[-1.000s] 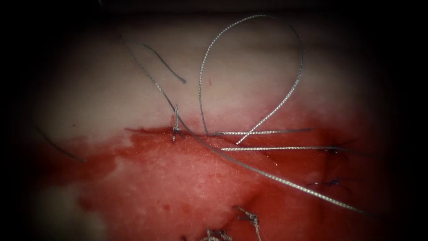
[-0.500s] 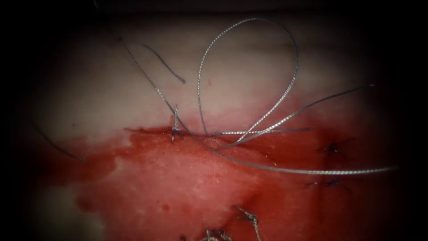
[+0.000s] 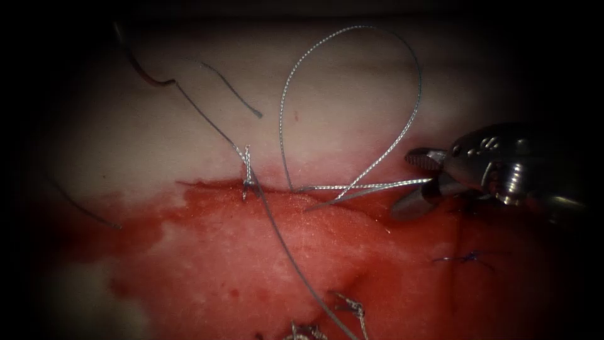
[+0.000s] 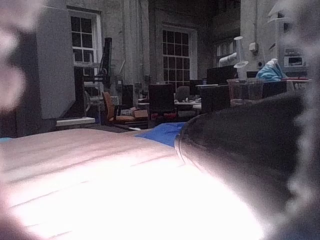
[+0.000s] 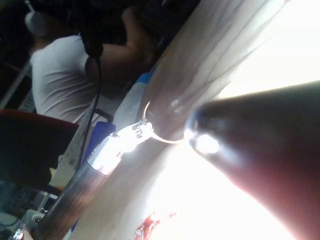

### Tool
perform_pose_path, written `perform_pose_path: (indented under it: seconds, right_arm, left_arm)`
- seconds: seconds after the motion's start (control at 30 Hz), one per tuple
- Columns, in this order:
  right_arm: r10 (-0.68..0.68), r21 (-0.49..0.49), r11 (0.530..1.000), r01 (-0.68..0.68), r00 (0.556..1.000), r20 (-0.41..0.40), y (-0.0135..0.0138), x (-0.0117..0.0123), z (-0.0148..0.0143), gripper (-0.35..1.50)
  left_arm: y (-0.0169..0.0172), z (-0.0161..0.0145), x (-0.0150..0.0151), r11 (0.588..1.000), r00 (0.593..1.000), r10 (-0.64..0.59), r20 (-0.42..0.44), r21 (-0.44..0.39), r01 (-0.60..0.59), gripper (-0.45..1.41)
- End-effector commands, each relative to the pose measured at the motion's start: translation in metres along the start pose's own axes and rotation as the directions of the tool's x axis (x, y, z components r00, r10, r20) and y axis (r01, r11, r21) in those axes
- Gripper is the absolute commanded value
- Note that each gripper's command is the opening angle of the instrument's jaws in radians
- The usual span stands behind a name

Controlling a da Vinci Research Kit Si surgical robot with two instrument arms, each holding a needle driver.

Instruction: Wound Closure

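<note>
Your right pincer (image 3: 419, 181) comes in at the right end of the cut (image 3: 207, 184). Its jaws are spread, one above and one below the free end of the thread (image 3: 352, 186), and they pinch nothing. The lower jaw sits close over the red fluid (image 3: 264, 252), with an old stitch (image 3: 469, 258) just below it.

In the right wrist view, your left pincer (image 5: 141, 129) is pressed together on the needle (image 5: 165, 140). The needle is off the tissue (image 3: 352, 107), but I can't tell where along its curve it is held.

A knot (image 3: 247, 178) stands on the cut's upper lip, towards its left end. From the knot one strand runs up-left to the dark top-left edge, and another runs down to the bottom edge. A wide loop of thread lies on the pale tissue above the cut, between the knot and the right pincer.

Cut ends of thread (image 3: 229, 88) lie up-left of the knot and near the left edge. More stitches (image 3: 352, 308) sit along the bottom edge. The most open room is the pale tissue right of the loop.
</note>
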Motion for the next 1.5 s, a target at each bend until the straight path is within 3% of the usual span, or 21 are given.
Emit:
perform_pose_path:
  seconds: [0.03, 0.13, 0.2, 0.27, 0.37, 0.5, 0.57, 0.67, 0.73, 0.8, 0.9, 1.0, 1.1, 1.27, 1.5]
  right_arm:
    - [-0.012, -0.013, 1.0, 0.012, 1.0, 0.013, -0.0004, -0.0011, -0.0015, 1.18]
    - [-0.009, -0.103, 0.994, 0.018, 0.996, 0.087, -0.0002, -0.001, -0.0033, 1.21]
    - [0.037, -0.23, 0.973, 0.026, 0.963, 0.266, 0.0, -0.0008, -0.0063, 1.23]
    - [0.045, -0.267, 0.962, 0.062, 0.926, 0.375, -0.0002, -0.0013, -0.0083, 1.23]
    - [0.09, -0.343, 0.936, 0.074, 0.894, 0.439, -0.0003, -0.0026, -0.0103, 1.16]
    - [0.125, -0.348, 0.935, 0.065, 0.858, 0.498, -0.0007, -0.0055, -0.0117, 1.13]
    - [0.129, -0.346, 0.936, 0.056, 0.863, 0.489, -0.0009, -0.0063, -0.0115, 1.1]
    - [0.085, -0.332, 0.942, 0.046, 0.925, 0.369, -0.0009, -0.0075, -0.0102, 1.1]
    - [0.026, -0.317, 0.948, 0.041, 0.979, 0.203, -0.0009, -0.0083, -0.0089, 1.06]
    - [-0.037, -0.299, 0.953, 0.043, 0.999, 0.027, -0.0009, -0.0091, -0.0073, 1.04]
    - [-0.086, -0.308, 0.951, 0.03, 0.981, -0.172, -0.0008, -0.0102, -0.0049, 0.96]
    - [-0.091, -0.351, 0.936, -0.018, 0.952, -0.293, -0.0006, -0.0116, -0.0024, 0.84]
    - [-0.102, -0.347, 0.937, -0.045, 0.914, -0.394, -0.0003, -0.013, 0.0003, 0.89]
    - [-0.079, -0.35, 0.933, -0.083, 0.901, -0.426, -0.0005, -0.0148, 0.0026, 0.86]
    - [-0.086, -0.357, 0.924, -0.135, 0.839, -0.538, -0.0014, -0.0173, 0.0062, 0.76]
  left_arm:
    - [0.0008, 0.0001, 0.0016, 1.0, 1.0, 0.009, -0.001, -0.005, -0.009, -0.45]
    - [0.0009, 0.0, 0.0016, 1.0, 1.0, 0.007, 0.001, -0.007, -0.007, -0.45]
    - [0.001, 0.0001, 0.0015, 1.0, 1.0, 0.007, 0.003, -0.01, -0.007, -0.45]
    - [0.0011, 0.0001, 0.0015, 1.0, 1.0, 0.006, 0.004, -0.012, -0.006, -0.45]
    - [0.0011, 0.0001, 0.0016, 1.0, 1.0, 0.006, 0.006, -0.014, -0.005, -0.45]
    - [0.0011, 0.0001, 0.0016, 1.0, 1.0, 0.005, 0.005, -0.013, -0.005, -0.45]
    - [0.0011, 0.0001, 0.0016, 1.0, 1.0, 0.005, 0.003, -0.011, -0.005, -0.45]
    - [0.001, 0.0001, 0.0016, 1.0, 1.0, 0.005, 0.003, -0.011, -0.005, -0.45]
    - [0.0011, 0.0001, 0.0016, 1.0, 1.0, 0.005, 0.003, -0.011, -0.005, -0.45]
    - [0.0011, 0.0002, 0.0015, 1.0, 1.0, 0.006, 0.002, -0.01, -0.006, -0.45]
    - [0.001, 0.0003, 0.0014, 1.0, 1.0, 0.007, 0.002, -0.009, -0.007, -0.45]
    - [0.0009, 0.0004, 0.0013, 1.0, 1.0, 0.009, 0.002, -0.009, -0.009, -0.45]
    - [0.0009, 0.0005, 0.0012, 1.0, 1.0, 0.01, 0.003, -0.01, -0.01, -0.45]
    - [0.0009, 0.0005, 0.0012, 1.0, 1.0, 0.01, 0.004, -0.01, -0.01, -0.45]
    - [0.0009, 0.0005, 0.0012, 1.0, 1.0, 0.01, 0.006, -0.013, -0.01, -0.45]
